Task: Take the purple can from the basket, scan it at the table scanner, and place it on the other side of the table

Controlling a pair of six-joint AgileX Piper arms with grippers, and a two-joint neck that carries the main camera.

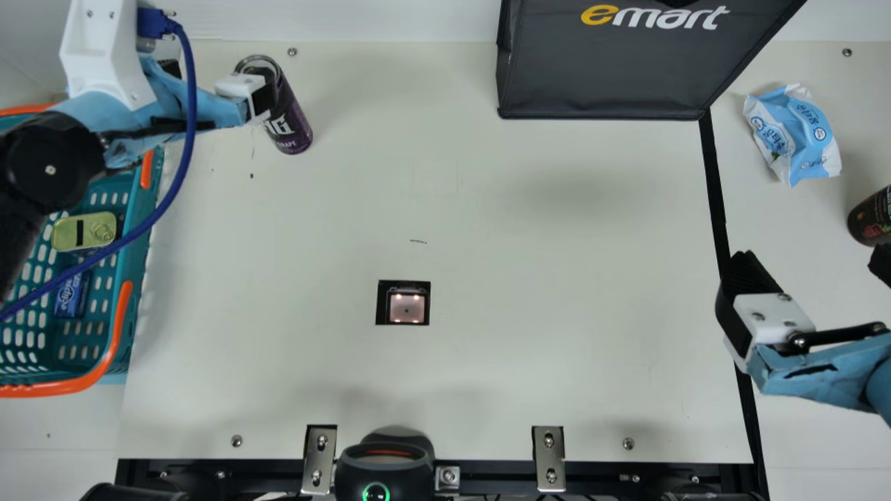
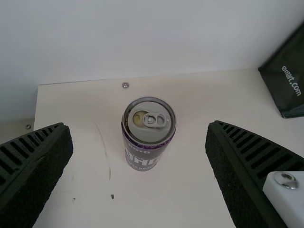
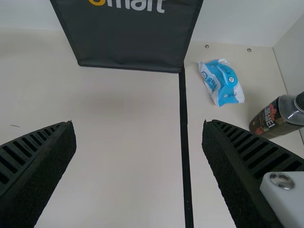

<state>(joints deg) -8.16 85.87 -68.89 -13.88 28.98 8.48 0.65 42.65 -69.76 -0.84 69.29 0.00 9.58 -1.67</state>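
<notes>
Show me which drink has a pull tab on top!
The purple can, standing at the far left; the dark bottle on the right has a black cap.

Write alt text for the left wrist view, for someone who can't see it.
A purple can stands upright on the cream table, ahead of the open left gripper and not touched by it. Part of a dark bag shows farther off, beside the can with bare tabletop between them.

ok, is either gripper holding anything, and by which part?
Nothing held. Left gripper is open, with gaps between it and the upright purple can; right gripper is open too.
</notes>
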